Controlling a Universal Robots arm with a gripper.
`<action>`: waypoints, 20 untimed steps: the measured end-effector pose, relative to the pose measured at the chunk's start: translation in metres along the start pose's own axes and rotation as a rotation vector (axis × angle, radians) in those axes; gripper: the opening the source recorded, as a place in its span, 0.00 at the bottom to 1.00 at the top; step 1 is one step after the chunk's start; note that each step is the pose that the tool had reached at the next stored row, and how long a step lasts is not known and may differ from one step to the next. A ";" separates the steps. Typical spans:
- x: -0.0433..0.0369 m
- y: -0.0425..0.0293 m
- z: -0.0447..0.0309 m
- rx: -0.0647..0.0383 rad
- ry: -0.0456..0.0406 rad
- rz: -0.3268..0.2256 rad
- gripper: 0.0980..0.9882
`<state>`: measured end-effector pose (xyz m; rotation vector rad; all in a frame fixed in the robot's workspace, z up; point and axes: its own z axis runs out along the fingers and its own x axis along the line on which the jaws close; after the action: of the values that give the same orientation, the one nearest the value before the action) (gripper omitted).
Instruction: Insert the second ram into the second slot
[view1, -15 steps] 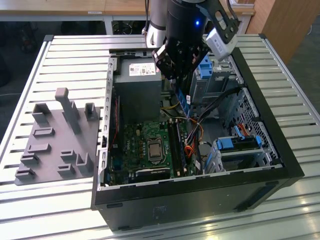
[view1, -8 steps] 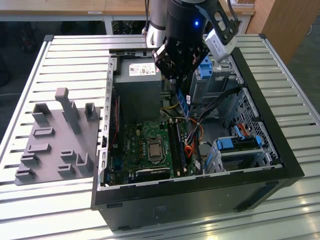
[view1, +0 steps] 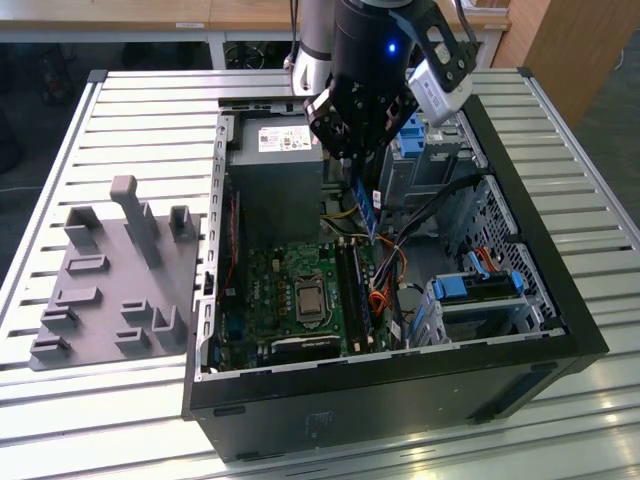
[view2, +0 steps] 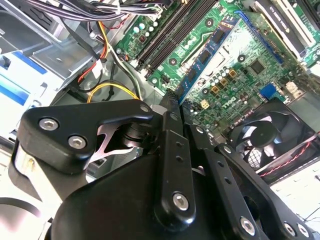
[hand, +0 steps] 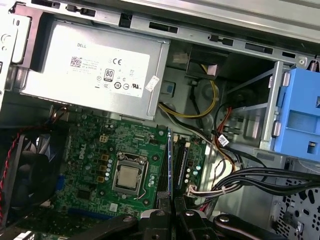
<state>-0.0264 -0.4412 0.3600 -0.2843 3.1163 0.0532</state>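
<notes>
end effector: we see the end effector pressed together, pinching the upper end of the second ram.
second ram: we see it held tilted, lower end over the memory slots; whether it touches them we cannot tell.
motherboard: the green motherboard lies beneath.
power supply: the grey power supply sits beyond.
case: the open computer case rests on the slatted worktop.

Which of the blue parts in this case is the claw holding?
The thin blue ram stick, clamped in the claw above the motherboard; the blue plastic drive brackets sit fixed in their bays.
</notes>
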 end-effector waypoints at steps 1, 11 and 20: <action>0.0000 0.0000 0.0001 0.000 -0.0001 0.003 0.04; 0.0000 0.0000 0.0015 0.000 -0.0008 0.022 0.04; 0.0002 -0.0004 0.0107 0.001 -0.0015 0.045 0.04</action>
<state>-0.0264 -0.4412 0.3492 -0.2138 3.1211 0.0528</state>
